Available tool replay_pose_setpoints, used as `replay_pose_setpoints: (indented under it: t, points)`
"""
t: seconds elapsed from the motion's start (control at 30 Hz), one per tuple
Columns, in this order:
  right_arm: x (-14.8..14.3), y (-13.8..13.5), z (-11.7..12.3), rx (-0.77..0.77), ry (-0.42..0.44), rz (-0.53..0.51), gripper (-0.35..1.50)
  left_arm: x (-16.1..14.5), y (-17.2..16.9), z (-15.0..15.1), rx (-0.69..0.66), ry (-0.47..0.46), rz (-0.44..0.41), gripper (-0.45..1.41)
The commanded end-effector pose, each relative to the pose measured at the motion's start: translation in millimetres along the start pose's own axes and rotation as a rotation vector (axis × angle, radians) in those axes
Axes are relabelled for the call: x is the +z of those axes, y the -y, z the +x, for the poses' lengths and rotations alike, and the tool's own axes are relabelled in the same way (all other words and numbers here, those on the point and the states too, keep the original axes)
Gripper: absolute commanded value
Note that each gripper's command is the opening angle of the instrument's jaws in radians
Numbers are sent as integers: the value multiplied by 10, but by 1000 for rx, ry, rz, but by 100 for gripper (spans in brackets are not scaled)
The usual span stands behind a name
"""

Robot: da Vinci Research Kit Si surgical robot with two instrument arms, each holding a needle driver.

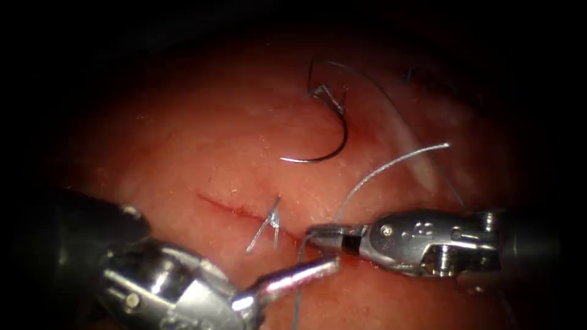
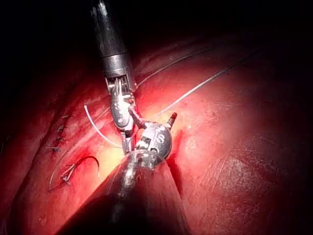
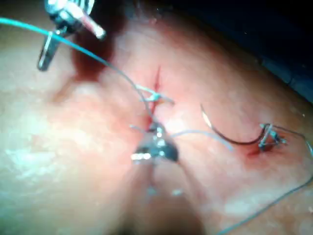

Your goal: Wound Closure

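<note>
So the needle (image 1: 333, 131) is just lying loose on the tissue (image 1: 183, 140), up above the cut (image 1: 229, 208) and well apart from both tools. Neither tool has it. It's the usual dark half-curve, pointed end resting near the middle of the endoscope view, the other end up by a small knot with short cut ends (image 1: 324, 93). It looks to be resting on the surface rather than stuck in, but I can't swear to that at the knot end.

The right tool (image 1: 321, 235) comes in flat from the right, and its jaws are closed on the thread (image 1: 391, 165) right at the right-hand end of the cut — a pale strand arcs up and to the right from there, and a darker strand hangs down past the tips. The left tool (image 1: 327, 266) comes up from the lower left, and its tip sits just below the right tool's, nearly touching. I can't tell how its jaws stand or whether it holds anything.

Room-wise, those two tips are crowded together at that one spot, while the whole stretch of tissue left of the needle and above the cut is open. The cut is a thin red line with an earlier stitch (image 1: 269, 223) across it, tails sticking up.
</note>
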Motion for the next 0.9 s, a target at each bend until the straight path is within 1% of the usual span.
replay_pose_setpoints:
  t: [0.03, 0.07, 0.13, 0.2, 0.23, 0.33, 0.37, 0.47, 0.63, 0.67, 0.7, 0.73, 0.8, 0.83, 0.9]
  points:
    - [8, 0, 0, -1, -1, 1, -35, 5, -1, -4, 14, -6, 1, 49]
    - [8, 0, 0, -2, -1, 1, -35, 4, -1, -4, 21, -7, 1, 42]
    - [8, 1, 0, -2, -2, 4, -35, 1, -2, -5, 32, -10, 2, 20]
    - [8, 1, 0, -2, -2, 4, -35, -4, -4, -5, 35, -27, 25, -40]
    - [8, 1, 0, -2, -2, 4, -35, -9, -3, -5, 27, -42, 64, -45]
    - [7, 1, 0, -2, -2, 5, -35, -20, 5, -6, 13, -59, 129, -45]
    - [4, 2, 0, -2, 2, 5, -35, -28, 13, -8, -18, -62, 153, -45]
    - [-9, 5, 4, 3, -23, 6, -35, -41, 28, -17, -50, -55, 176, -45]
    - [-24, 14, 11, 6, -51, 6, -35, -40, 34, -30, -52, -41, 186, -45]
    - [-30, 19, 17, -17, -77, -3, -1, -39, 36, -35, -51, -42, 185, -45]
    - [-33, 22, 20, -25, -91, -9, 22, -38, 39, -39, -51, -44, 185, -45]
    - [-42, 28, 25, -58, -122, -19, 73, -36, 43, -46, -51, -42, 186, -45]
    - [-51, 34, 31, -108, -125, -54, 110, -34, 49, -54, -51, -46, 185, -45]
    - [-56, 37, 35, -112, -124, -73, 123, -33, 52, -57, -51, -47, 185, -45]
    - [-64, 42, 41, -115, -119, -92, 133, -31, 56, -63, -51, -51, 183, -45]
